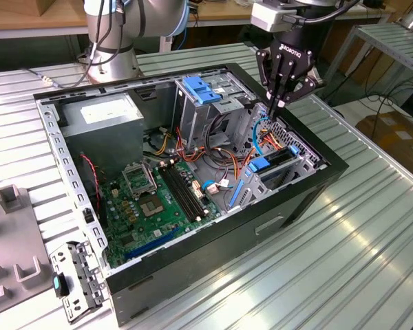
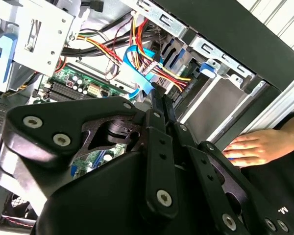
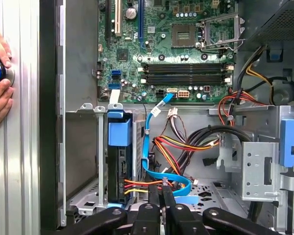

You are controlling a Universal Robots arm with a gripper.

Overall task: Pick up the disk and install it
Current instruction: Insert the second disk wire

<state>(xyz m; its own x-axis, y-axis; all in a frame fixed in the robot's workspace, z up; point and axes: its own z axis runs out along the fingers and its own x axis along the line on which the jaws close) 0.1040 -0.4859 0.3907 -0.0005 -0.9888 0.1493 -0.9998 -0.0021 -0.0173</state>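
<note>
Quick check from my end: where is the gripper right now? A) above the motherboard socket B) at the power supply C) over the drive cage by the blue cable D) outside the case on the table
C: the gripper hangs over the drive cage corner of the computer case, fingertips shut at the blue cable.

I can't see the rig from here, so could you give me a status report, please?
Gripper shut, empty, low at case's drive bay. Disk upright in bay slot, cables attached. Blue cable and wires beside fingertips.
</note>
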